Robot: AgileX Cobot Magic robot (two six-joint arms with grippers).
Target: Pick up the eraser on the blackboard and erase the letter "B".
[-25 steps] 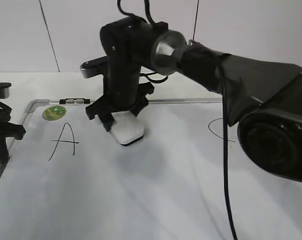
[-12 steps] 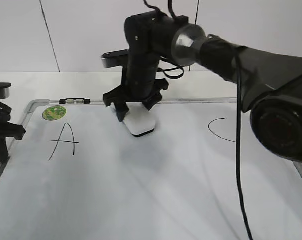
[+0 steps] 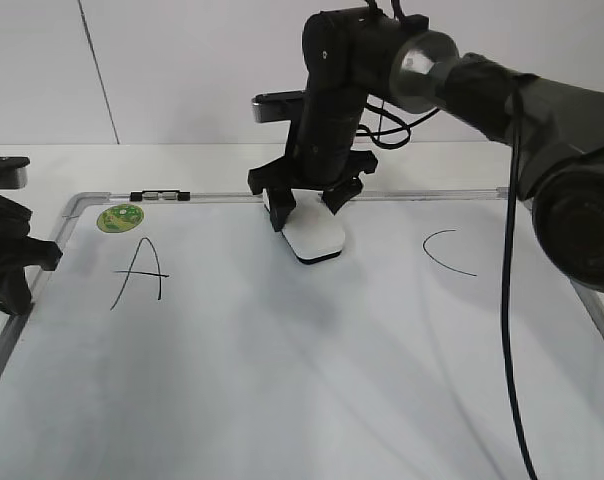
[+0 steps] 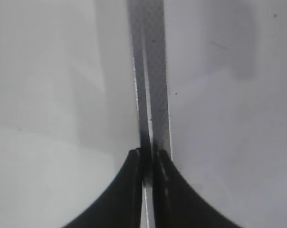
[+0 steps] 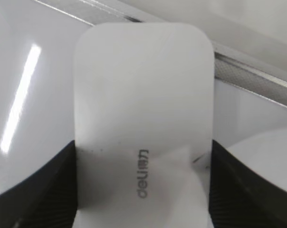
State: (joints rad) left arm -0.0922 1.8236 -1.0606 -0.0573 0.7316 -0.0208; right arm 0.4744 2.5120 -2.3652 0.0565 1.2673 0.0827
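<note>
One eraser (image 3: 315, 237) sits on the blackboard (image 3: 282, 400), near the top edge at about 12 o'clock. The right tool (image 3: 308, 205) grips it from both sides, and its black underside touches the board. In the right wrist view, the eraser (image 5: 143, 123) fills the middle, with one dark finger (image 5: 43, 190) pressed on each side and small grey print on top.

Two letters show on the board. One "A" (image 3: 140, 273) is at about 9 o'clock and one "C" (image 3: 447, 252) is at about 3 o'clock. The eraser is between them, well apart from both. No "B" can be seen; the spot under the eraser is hidden, so I cannot tell what is there.

One round green magnet (image 3: 120, 218) sits just above the "A".

The left tool (image 4: 148, 159) is at the left edge of the board. In the left wrist view its two tips look pinched on the thin metal frame (image 4: 153, 71), though the picture is blurry.

The board lies on one white bench (image 3: 62, 170).
</note>
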